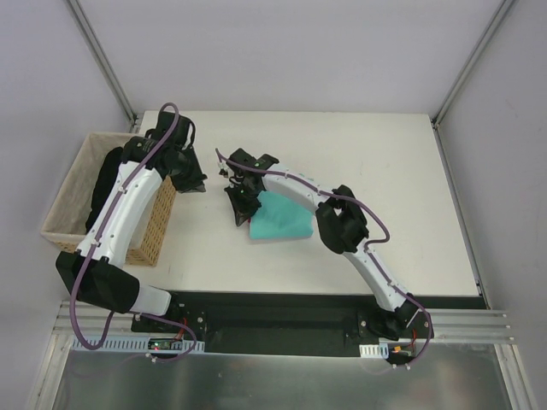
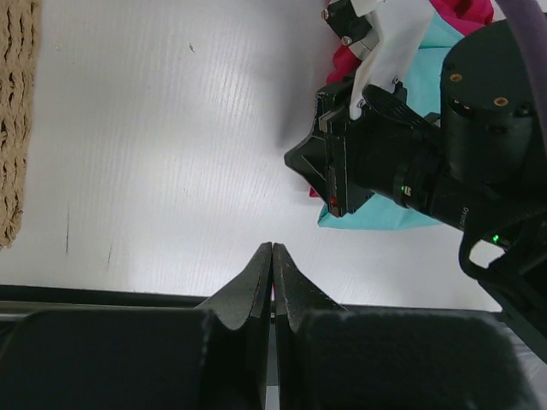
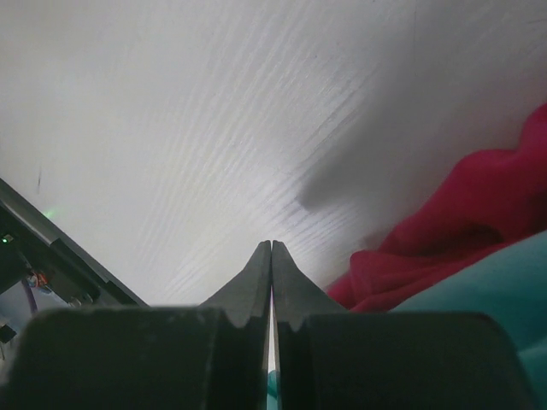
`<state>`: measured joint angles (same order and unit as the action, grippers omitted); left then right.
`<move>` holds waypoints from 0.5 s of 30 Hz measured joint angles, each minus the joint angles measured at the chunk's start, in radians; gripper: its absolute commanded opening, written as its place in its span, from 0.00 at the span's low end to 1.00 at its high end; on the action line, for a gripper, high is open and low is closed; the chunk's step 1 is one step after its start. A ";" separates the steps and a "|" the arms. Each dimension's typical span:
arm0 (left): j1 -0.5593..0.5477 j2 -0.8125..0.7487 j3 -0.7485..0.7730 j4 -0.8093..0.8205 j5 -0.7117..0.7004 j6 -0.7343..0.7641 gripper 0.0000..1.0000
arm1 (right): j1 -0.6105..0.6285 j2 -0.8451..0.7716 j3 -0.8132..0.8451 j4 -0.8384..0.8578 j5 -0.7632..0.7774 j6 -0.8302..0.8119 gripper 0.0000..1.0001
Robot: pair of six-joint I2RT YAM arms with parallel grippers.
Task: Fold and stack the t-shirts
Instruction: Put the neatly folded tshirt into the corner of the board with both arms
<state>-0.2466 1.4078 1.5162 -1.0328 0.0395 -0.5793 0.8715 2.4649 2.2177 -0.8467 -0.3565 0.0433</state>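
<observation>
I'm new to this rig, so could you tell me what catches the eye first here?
A teal t-shirt lies folded mid-table, a crimson t-shirt bunched against it. The right gripper, shut, is at the teal shirt's left edge; the left gripper, shut, is beside the wicker basket.

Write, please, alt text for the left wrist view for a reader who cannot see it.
The left gripper, shut and empty, points across a white table. At upper right the black right arm overlaps a teal t-shirt and a crimson-pink t-shirt; a wicker basket edges the left.
</observation>
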 measured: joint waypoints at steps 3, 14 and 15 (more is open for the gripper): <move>0.000 -0.013 -0.012 -0.005 0.000 0.000 0.00 | 0.001 0.018 0.000 0.001 -0.002 0.001 0.01; 0.006 -0.061 -0.052 -0.006 0.001 -0.001 0.00 | 0.001 0.046 0.000 0.006 -0.008 0.006 0.01; 0.006 -0.062 -0.053 -0.006 0.001 -0.001 0.00 | 0.001 0.048 0.000 0.006 -0.008 0.006 0.01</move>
<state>-0.2401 1.3460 1.4628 -1.0389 0.0402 -0.5804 0.8722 2.5130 2.2181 -0.8406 -0.3645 0.0494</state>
